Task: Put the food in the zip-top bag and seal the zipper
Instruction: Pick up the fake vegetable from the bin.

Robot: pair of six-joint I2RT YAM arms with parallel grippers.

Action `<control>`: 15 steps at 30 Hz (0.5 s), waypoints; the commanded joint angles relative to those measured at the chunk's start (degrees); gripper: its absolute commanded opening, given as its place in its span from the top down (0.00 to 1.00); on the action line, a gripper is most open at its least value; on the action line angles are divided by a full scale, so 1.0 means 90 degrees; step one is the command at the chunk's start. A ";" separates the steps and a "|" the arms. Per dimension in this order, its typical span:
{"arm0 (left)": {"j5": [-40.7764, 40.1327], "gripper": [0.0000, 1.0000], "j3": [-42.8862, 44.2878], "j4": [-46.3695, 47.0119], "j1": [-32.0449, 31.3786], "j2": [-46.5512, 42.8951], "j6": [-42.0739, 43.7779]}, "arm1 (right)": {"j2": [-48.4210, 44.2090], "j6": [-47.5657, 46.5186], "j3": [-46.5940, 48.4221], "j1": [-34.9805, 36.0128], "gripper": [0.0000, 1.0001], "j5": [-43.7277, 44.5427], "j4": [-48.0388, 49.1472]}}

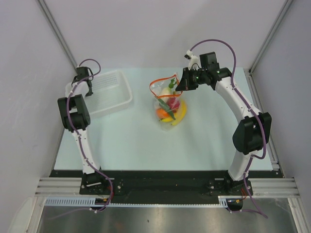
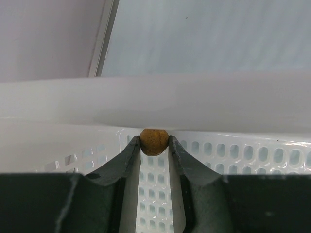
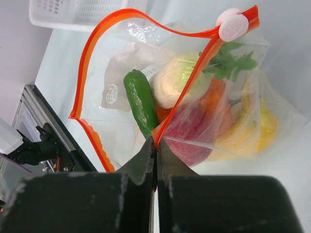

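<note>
Now right pincer [image 3: 156, 141] pinches zipper [image 3: 86, 68]; left pincer [image 2: 154, 142] grips brown ball [image 2: 154, 140].

one clear floppy plastic zip-top bag [image 3: 116, 63], with one red-orange zipper strip [image 3: 83, 73] and one white round slider [image 3: 233, 24]. through the plastic: one green pepper [image 3: 140, 102], one white radish [image 3: 175, 80], one red fruit [image 3: 192, 133], one yellow banana bunch [image 3: 255, 131], one orange carrot [image 3: 216, 94] (partly hidden) and one round orange [image 1: 162, 113]. one white perforated plastic tray [image 1: 124, 94]. one small brown-orange ball [image 2: 154, 141]. two black-and-white robot arms: left arm [image 1: 73, 114], right arm [image 1: 233, 97].
</note>
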 commanded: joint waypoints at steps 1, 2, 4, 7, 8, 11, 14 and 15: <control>0.0275 0.73 0.0248 -0.0074 0.0050 0.0042 -0.0125 | 0.0038 0.0037 0.0383 -0.0005 1.00 -0.0112 0.0213; 0.0295 0.74 0.0258 -0.0083 0.0031 0.0032 -0.0173 | 0.0038 0.0037 0.0383 -0.0005 1.00 -0.0112 0.0203; 0.0363 0.78 0.0200 -0.0074 0.0040 -0.0114 -0.0213 | 0.0048 0.0027 0.0403 -0.0005 1.00 -0.0112 0.0193; 0.0539 0.79 -0.0034 -0.0005 0.0021 -0.0533 -0.0300 | 0.0048 -0.0002 0.0393 -0.0005 1.00 -0.0132 0.0193; 0.0636 0.80 -0.0112 -0.0005 0.0011 -0.0689 -0.0310 | 0.0038 -0.0021 0.0393 -0.0015 1.00 -0.0132 0.0193; 0.0967 0.82 -0.0541 0.0092 -0.0145 -0.1479 -0.0301 | 0.0029 -0.0070 0.0384 -0.0025 1.00 -0.0142 0.0145; 0.1407 0.82 -0.1205 0.0346 -0.0486 -0.2553 -0.0203 | -0.0001 -0.0090 0.0354 -0.0035 1.00 -0.0152 0.0096; 0.1834 0.82 -0.1448 0.0395 -0.0738 -0.2836 -0.0155 | -0.0001 -0.0109 0.0335 -0.0035 1.00 -0.0152 0.0096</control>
